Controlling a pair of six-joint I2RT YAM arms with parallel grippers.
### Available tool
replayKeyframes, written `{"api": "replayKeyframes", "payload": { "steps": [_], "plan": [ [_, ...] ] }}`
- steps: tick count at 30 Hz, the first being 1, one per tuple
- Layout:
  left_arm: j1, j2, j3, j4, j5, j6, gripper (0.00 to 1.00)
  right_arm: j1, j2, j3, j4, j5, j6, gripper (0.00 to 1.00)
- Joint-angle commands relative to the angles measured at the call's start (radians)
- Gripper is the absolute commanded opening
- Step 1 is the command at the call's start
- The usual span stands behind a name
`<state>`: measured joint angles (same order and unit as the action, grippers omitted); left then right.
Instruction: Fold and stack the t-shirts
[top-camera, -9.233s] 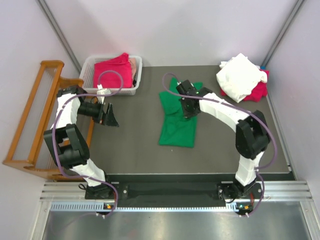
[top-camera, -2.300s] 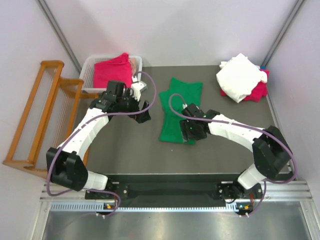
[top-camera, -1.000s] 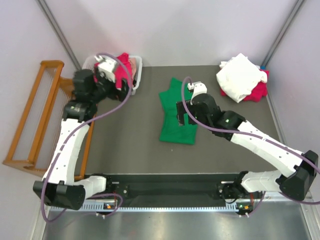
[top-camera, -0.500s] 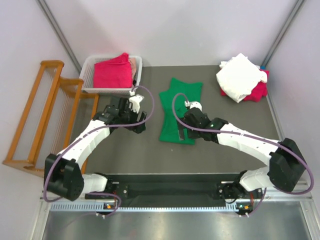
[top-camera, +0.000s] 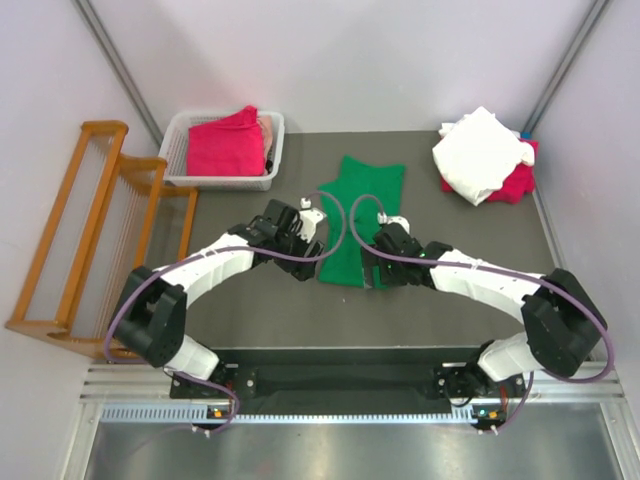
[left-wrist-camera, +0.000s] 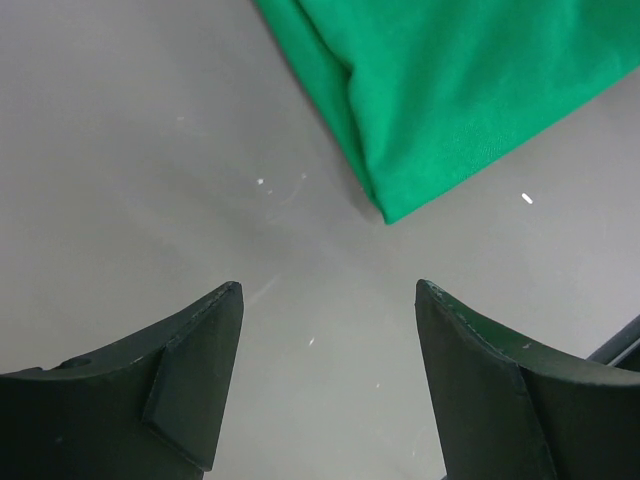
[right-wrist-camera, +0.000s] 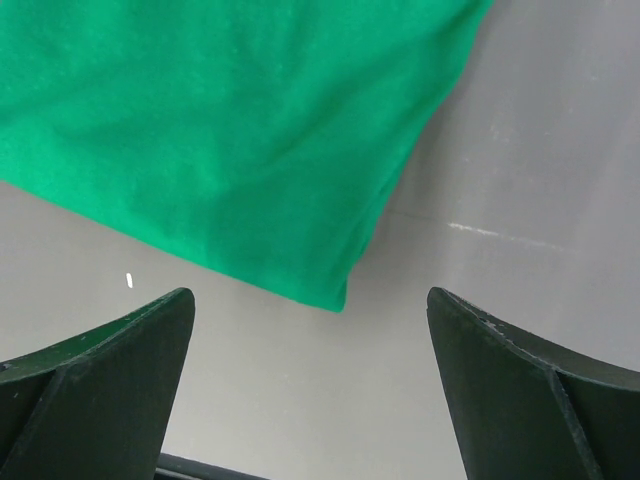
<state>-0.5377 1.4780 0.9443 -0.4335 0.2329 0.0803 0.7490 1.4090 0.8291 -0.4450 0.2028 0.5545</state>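
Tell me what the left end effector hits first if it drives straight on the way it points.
Probably the bare table: the left end effector frames only grey surface between its open fingers, with the corner of the green t-shirt just beyond. Depth is unclear.

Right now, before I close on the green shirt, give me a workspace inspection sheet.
Surface: dark table, few white specks.
Job's things: green t-shirt part-folded, centre; white t-shirt atop crimson t-shirt, far right; red t-shirts in basket.
Clutter: nothing seen.
Grippers: left gripper open, empty, by shirt's near-left corner; right gripper open, empty, by near-right corner.
Cables: purple cables arc above green shirt.
Surroundings: orange rack left; pale walls.
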Motion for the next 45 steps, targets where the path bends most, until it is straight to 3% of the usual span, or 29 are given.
{"api": "replayKeyframes", "payload": {
  "steps": [1,7,13,26,37,45],
  "plan": [
    [-0.016,0.047,0.053,0.082,-0.006,-0.007,0.74,-0.016,0.022,-0.004,0.069,-0.028,0.024,1.00],
    [-0.021,0.100,0.057,0.122,0.022,-0.030,0.83,-0.037,0.079,0.007,0.089,-0.065,0.015,1.00],
    [-0.044,0.126,0.065,0.141,0.014,-0.034,0.84,-0.063,0.117,0.015,0.107,-0.092,0.007,0.98],
    [-0.093,0.209,0.102,0.134,0.069,-0.103,0.78,-0.099,0.136,0.016,0.126,-0.128,-0.001,0.95],
    [-0.091,0.223,0.106,0.085,0.149,-0.129,0.61,-0.106,0.145,0.013,0.123,-0.152,0.007,0.83],
    [-0.091,0.249,0.146,0.006,0.175,-0.117,0.67,-0.106,0.136,0.034,0.078,-0.161,0.015,0.82]
  ]
}}
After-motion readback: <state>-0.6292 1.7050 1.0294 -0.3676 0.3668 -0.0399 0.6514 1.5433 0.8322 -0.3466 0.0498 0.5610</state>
